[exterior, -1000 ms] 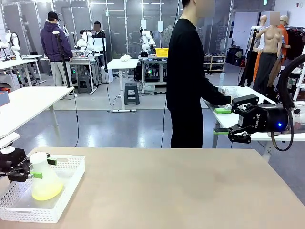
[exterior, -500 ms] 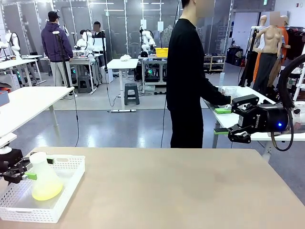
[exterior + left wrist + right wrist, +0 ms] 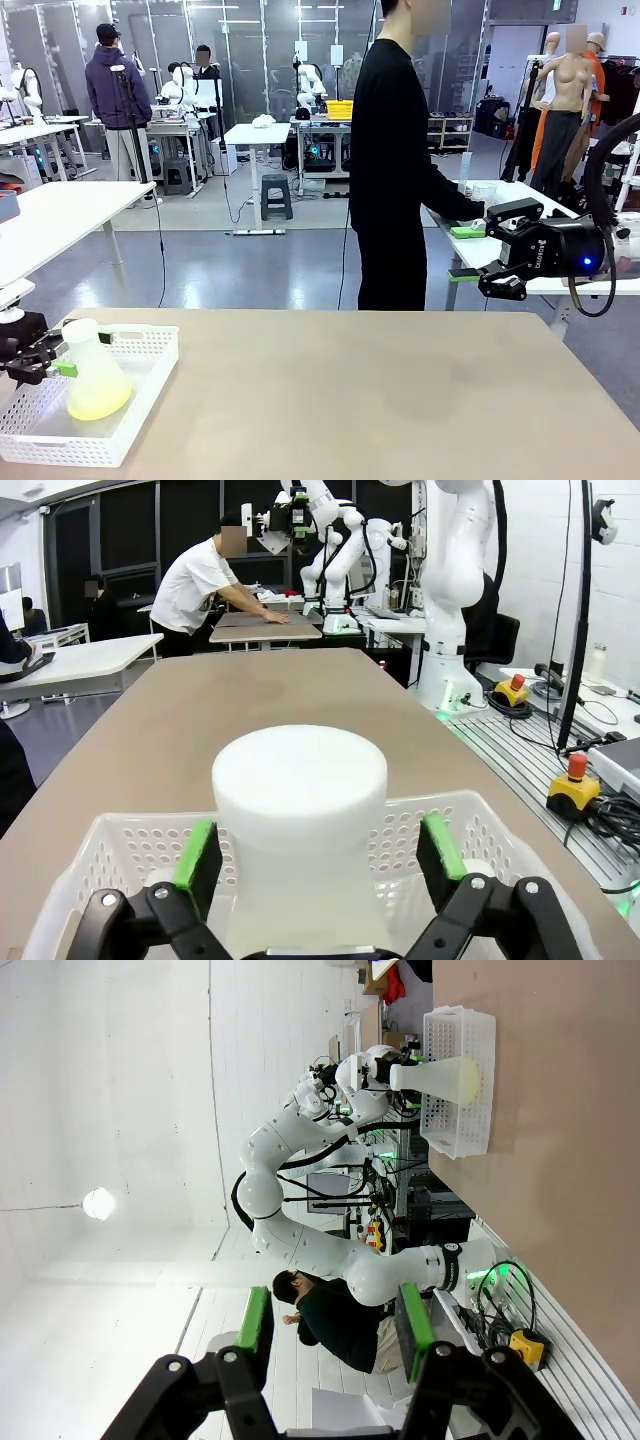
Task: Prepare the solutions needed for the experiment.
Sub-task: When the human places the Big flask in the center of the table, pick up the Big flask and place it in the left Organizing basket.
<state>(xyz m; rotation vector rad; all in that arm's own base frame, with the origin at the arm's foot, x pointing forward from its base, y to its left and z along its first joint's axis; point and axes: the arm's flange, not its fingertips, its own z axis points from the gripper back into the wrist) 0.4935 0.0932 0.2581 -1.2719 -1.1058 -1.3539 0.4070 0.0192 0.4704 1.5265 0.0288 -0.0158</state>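
A frosted conical flask (image 3: pixel 88 375) stands upright in a white perforated basket (image 3: pixel 150 375) at the table's near left. A shallow layer of pale yellow solution (image 3: pixel 98 404) lies in its bottom. My left gripper (image 3: pixel 85 353) is open around the flask's neck. In the left wrist view the flask's white neck (image 3: pixel 300 820) stands between the green pads (image 3: pixel 196 865) of the left gripper (image 3: pixel 318 855), with a gap on each side. My right gripper (image 3: pixel 465 252) hangs open and empty above the table's far right. The right wrist view shows the right gripper (image 3: pixel 335 1332), and far off the flask (image 3: pixel 440 1077) in the basket (image 3: pixel 455 1130).
A person in black (image 3: pixel 390 170) stands beyond the table's far edge, with a hand on another table at the right. The tan tabletop (image 3: pixel 360 400) stretches bare from the basket to the right edge.
My left gripper has opened wider and let go of the flask's neck, shifting slightly left. The flask stays in the basket. The right arm has not moved.
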